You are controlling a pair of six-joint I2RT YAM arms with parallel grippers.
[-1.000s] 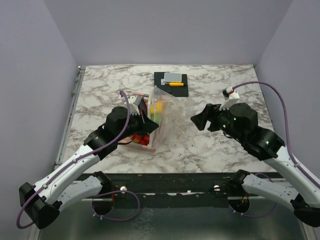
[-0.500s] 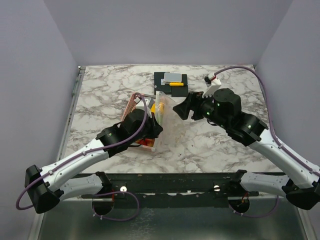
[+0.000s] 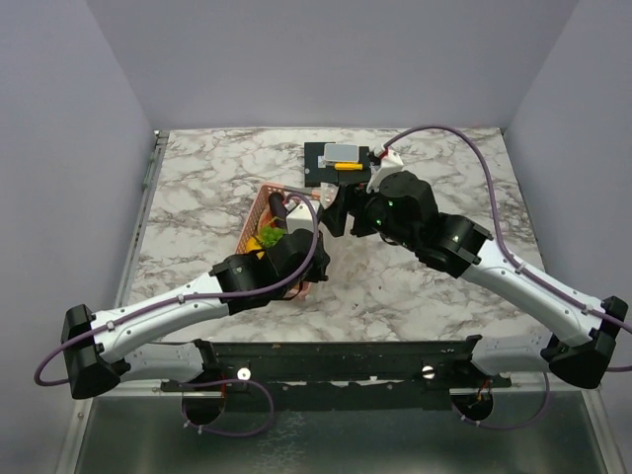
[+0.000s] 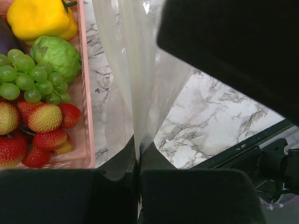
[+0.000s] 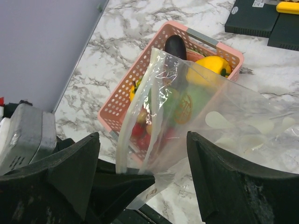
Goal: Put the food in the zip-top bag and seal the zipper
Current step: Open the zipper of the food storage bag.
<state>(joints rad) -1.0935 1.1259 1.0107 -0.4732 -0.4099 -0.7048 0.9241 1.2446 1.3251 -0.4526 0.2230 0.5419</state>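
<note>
Plainly found the zip-top bag (image 5: 219, 112) upright against the pink basket's (image 4: 86, 116) right wall, midway between the worktop's (image 3: 197, 178) left and right edges. Saw left gripper (image 4: 137, 158) clenched on one bag edge. Saw right gripper (image 5: 142, 158) spread wide facing the bag, grasping nothing. Noted food in the basket: yellow pepper (image 4: 39, 18), green grapes (image 4: 28, 81), strawberries (image 4: 44, 116).

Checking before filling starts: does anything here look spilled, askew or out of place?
Nothing stands out. The food all lies in the pink basket, none spilled on the table. The zip-top bag looks empty beside it, pinched at one edge by the left gripper, with the right gripper open near it.
</note>
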